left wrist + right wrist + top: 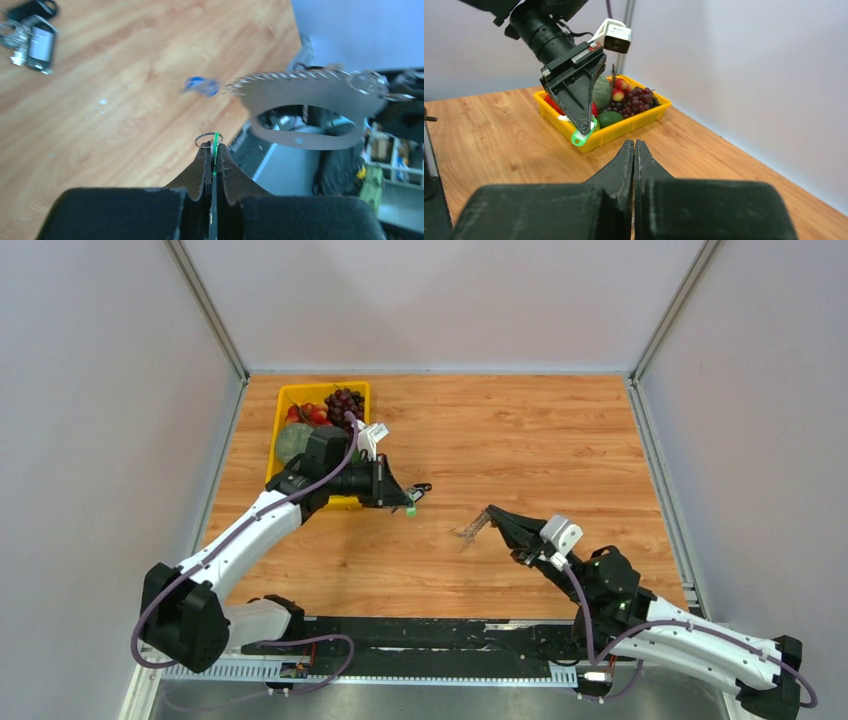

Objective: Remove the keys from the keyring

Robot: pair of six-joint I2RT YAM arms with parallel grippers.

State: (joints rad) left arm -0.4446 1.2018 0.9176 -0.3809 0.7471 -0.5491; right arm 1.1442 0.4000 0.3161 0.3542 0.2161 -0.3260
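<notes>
My left gripper (408,500) is shut on a key with a green tag (216,140) and a small wire ring (208,139) sticking out past the fingertips. It holds them above the table, and the tag also shows in the right wrist view (583,137). My right gripper (489,512) is shut on one end of the silvery keyring (310,100), which hangs in the air between the two grippers and also shows in the top view (470,530). A blue tag (201,85) hangs blurred at the keyring's free end. In the right wrist view the keyring is hidden by the shut fingers (626,160).
A yellow tray (285,395) of fruit stands at the back left, just behind my left gripper. Its wall also shows in the right wrist view (624,129). A dark fob with a bunch of silvery keys (31,35) lies on the wooden table. Grey walls enclose the table.
</notes>
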